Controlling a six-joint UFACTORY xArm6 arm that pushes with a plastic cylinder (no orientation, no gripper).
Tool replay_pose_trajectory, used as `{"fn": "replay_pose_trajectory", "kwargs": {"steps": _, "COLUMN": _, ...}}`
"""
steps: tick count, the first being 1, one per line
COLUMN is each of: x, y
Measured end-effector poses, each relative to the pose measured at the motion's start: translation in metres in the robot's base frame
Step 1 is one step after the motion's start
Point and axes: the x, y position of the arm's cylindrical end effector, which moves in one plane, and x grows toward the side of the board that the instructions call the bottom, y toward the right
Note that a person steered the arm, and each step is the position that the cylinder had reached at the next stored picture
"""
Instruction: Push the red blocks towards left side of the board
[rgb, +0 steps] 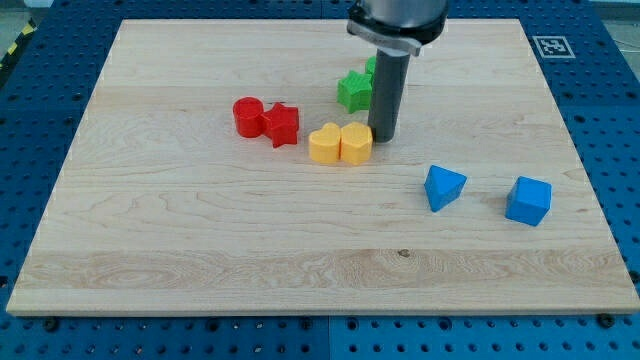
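Two red blocks lie side by side left of the board's middle: a round red block (248, 116) and a red star block (283, 124), touching. My tip (383, 138) stands to their right, just right of a yellow hexagon block (355, 143) and close to touching it. A yellow heart block (324, 144) lies against that hexagon, between my tip and the red blocks.
A green star block (354, 90) lies just left of the rod, with another green block (371, 66) partly hidden behind it. A blue triangular block (443, 187) and a blue cube (528, 200) lie at the lower right. The wooden board (150, 230) sits on a blue perforated table.
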Motion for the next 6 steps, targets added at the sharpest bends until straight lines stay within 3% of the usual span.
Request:
{"fn": "replay_pose_trajectory", "kwargs": {"steps": 1, "x": 0.013, "y": -0.008}}
{"fn": "replay_pose_trajectory", "kwargs": {"steps": 2, "x": -0.024, "y": 0.008}}
{"fn": "replay_pose_trajectory", "kwargs": {"steps": 6, "x": -0.013, "y": -0.101}}
